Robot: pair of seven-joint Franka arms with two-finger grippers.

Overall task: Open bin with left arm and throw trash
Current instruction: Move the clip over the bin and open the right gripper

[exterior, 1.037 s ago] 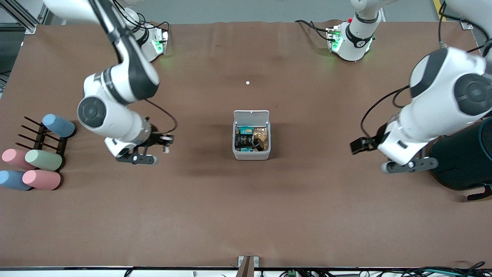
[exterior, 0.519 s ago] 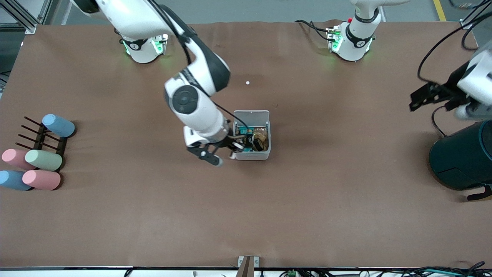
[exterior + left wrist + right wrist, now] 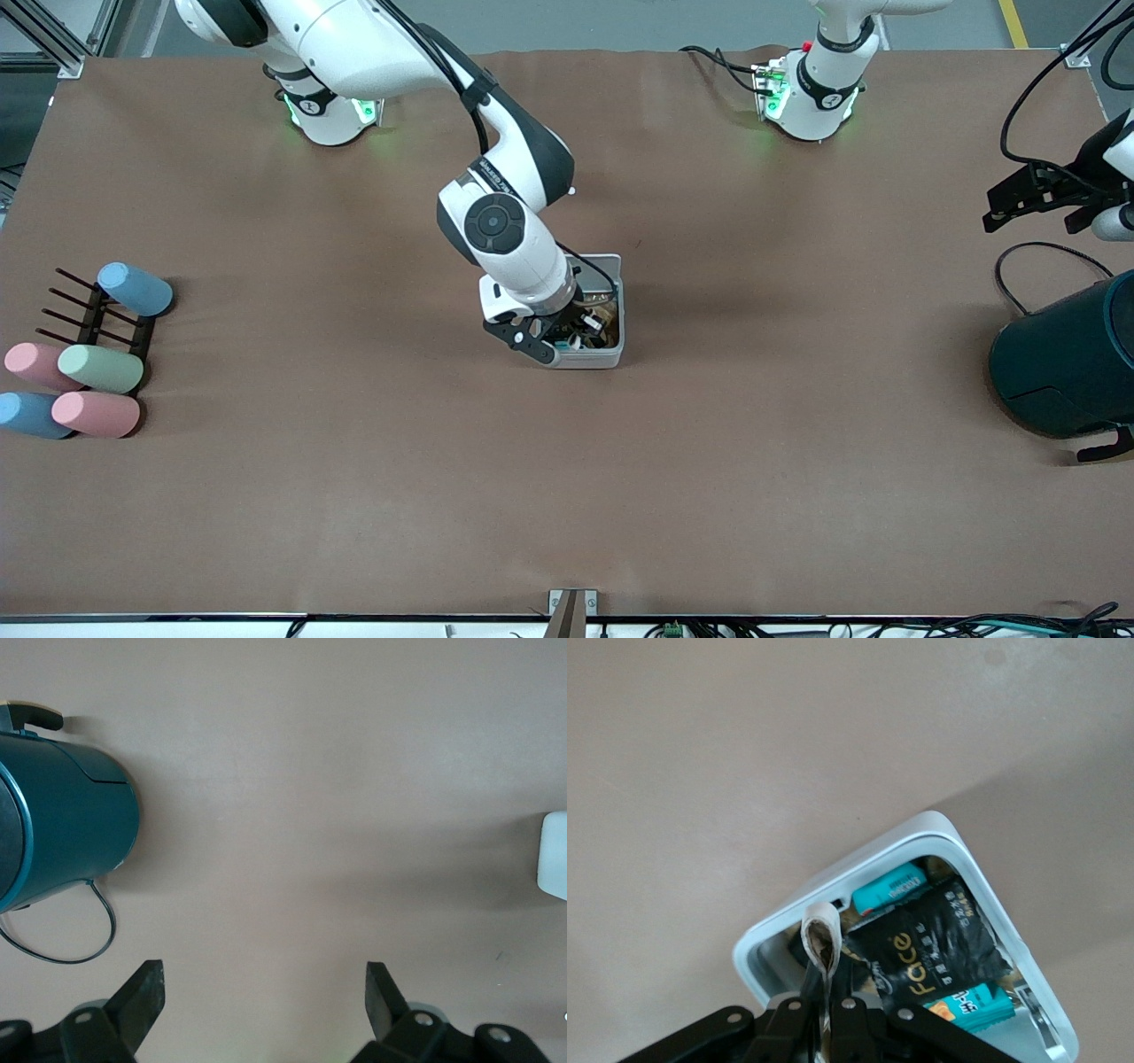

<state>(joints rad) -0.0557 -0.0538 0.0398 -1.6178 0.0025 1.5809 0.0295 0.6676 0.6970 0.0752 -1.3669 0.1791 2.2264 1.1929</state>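
The bin (image 3: 602, 353) sits mid-table with its lid up so trash can drop in, the right gripper (image 3: 567, 341) over it pinching a small whitish piece (image 3: 822, 939) above the packet (image 3: 935, 961), while the left gripper (image 3: 266, 1005) waits wide open near the teal cylinder (image 3: 1067, 363).

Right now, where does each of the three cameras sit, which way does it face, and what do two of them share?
Front view: high across the table, facing both arms' bases; right gripper in the open bin, left gripper waits over the table's left-arm end.
Left wrist view: on the left wrist, facing down at table and teal cylinder; own open fingers show.
Right wrist view: on the right wrist, facing into the bin; own fingers pinch a pale loop; black packet inside.
Shared: front and right wrist views show the bin.
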